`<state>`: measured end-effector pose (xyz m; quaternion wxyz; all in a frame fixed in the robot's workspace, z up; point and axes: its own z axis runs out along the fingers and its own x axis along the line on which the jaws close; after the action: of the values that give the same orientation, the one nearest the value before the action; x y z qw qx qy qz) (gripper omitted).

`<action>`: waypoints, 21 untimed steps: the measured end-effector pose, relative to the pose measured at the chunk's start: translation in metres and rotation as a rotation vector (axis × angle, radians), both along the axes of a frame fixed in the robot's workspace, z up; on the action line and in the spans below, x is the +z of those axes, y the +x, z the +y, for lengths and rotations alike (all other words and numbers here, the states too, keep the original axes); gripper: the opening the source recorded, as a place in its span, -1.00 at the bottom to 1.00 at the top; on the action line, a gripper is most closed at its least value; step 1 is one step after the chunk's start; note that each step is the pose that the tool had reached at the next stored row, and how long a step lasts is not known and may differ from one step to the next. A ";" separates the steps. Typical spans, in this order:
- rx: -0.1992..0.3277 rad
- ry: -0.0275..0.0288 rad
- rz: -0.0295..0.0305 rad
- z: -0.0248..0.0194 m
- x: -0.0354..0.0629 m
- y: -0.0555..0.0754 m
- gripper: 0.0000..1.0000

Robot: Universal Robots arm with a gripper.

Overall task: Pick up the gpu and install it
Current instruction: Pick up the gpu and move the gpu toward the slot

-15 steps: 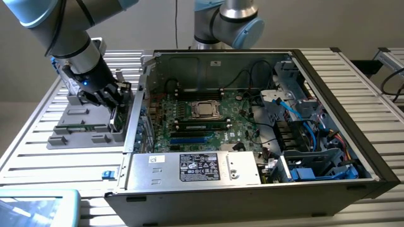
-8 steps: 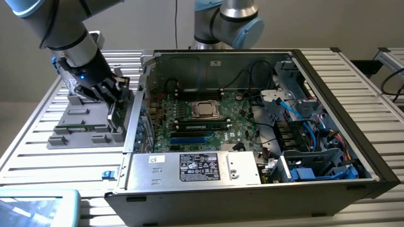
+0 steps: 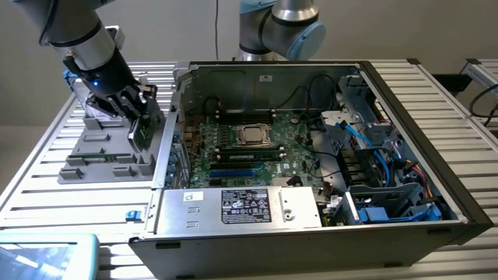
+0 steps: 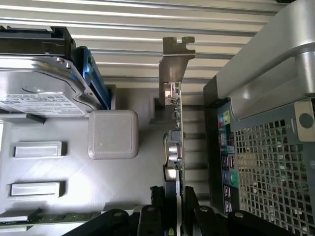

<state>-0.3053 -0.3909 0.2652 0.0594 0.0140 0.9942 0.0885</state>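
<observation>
Our hand (image 4: 172, 204) is clenched on the gpu (image 4: 175, 147), pinching its thin edge so the card stands upright, bracket (image 4: 174, 59) farthest out. It sits at the grey tray (image 3: 93, 157) in the exterior view's upper left, just beside the open case (image 3: 404, 116).

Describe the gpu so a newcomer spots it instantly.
Beside the open computer case, on the exterior view's left, sits a grey tray. The gpu stands on edge there, clamped in the gripper. Unlike the thick, white-labelled hard drive, it is a thin board with a silver end bracket.
</observation>
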 end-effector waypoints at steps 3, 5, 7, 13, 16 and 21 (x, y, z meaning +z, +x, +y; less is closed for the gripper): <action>0.000 0.0001 0.0000 0.0000 0.0023 0.000 -0.43; 0.000 0.0001 0.0003 0.0000 0.0033 0.000 -0.43; 0.000 0.0002 0.0011 0.0000 0.0038 0.000 -0.43; -0.017 0.0002 0.0205 -0.0006 0.0040 0.000 -0.43; -0.030 0.0002 0.0300 -0.0008 0.0040 0.000 -0.43; -0.064 0.0005 0.0442 -0.0010 0.0040 0.000 -0.43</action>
<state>-0.3055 -0.3919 0.2693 0.0402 0.0478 0.9943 0.0865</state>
